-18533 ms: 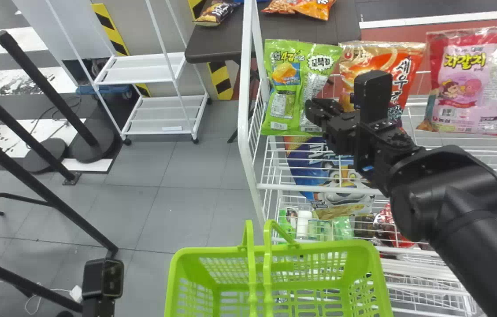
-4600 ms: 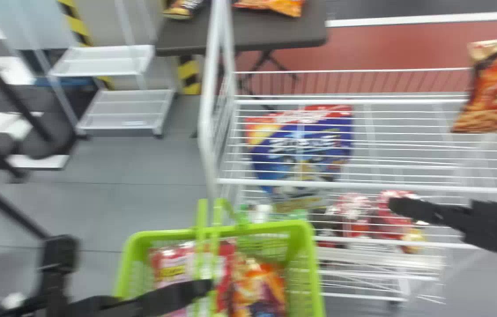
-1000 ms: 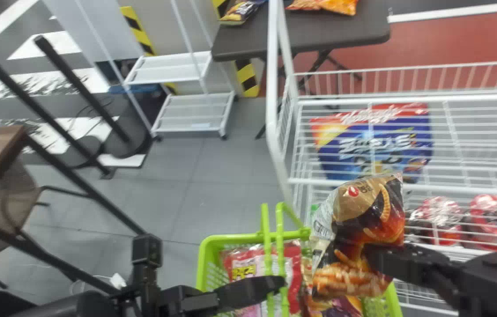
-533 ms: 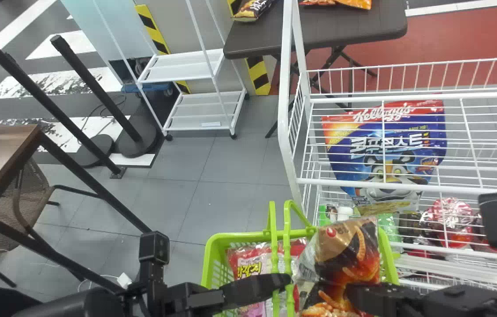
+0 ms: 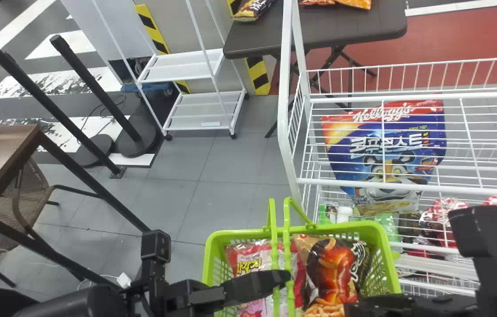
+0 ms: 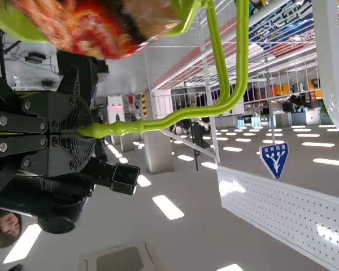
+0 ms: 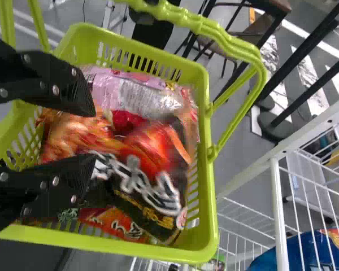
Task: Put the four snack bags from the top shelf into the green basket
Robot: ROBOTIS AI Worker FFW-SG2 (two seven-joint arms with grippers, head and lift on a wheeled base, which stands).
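Grey floor [image 5: 235, 163] is seen beside the white rack [image 5: 289, 132] and green basket [image 5: 363, 227], whose handles [image 5: 287, 242] are clamped by the left gripper [image 5: 286, 277]; the right gripper [image 5: 376, 304] is spread apart. Inside, snack bags [image 5: 332, 268] are partly overlapped.

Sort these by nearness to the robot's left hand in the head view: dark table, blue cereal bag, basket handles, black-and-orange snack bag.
From the left hand:
1. Basket handles: in its grip.
2. Black-and-orange snack bag: in the basket, just right.
3. Blue cereal bag: ahead, right.
4. Dark table: beyond the rack.
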